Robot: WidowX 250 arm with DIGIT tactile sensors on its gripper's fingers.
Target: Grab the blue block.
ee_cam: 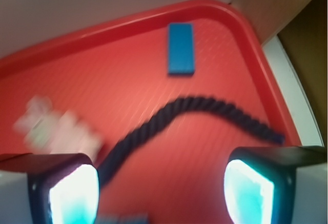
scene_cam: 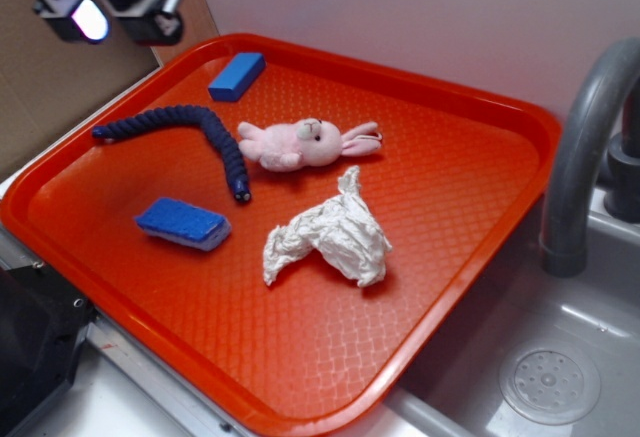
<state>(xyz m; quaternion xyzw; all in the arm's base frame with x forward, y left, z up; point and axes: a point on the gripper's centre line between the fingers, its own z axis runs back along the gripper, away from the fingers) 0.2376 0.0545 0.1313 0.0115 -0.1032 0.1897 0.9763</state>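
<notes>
The blue block lies flat on the orange tray near the tray's far rim, at about eleven o'clock from the tray's middle in the exterior view. It sits apart from everything else, with bare tray all around it, so it looks easy to reach from above.

The pincer hangs high over the tray's far left corner, at about ten o'clock from the block, and touches nothing. In the wrist view its two fingers stand wide apart at the bottom corners of the picture with nothing between them, so it is released and empty. The block shows at twelve o'clock in that view, long side running away from the camera, which suggests the pincer is already roughly lined up to close across the narrow sides.

A dark-blue braided rope curves between the pincer's line of sight and the rest of the tray. Near it, toward the tray's middle, rests a pink bunny; at six o'clock from the bunny is a crumpled white paper. A blue sponge with a pale underside lies at seven o'clock from the rope's end; its colour could be mistaken for the target.

The grab seems not yet begun: the pincer would need to travel forward and descend.
</notes>
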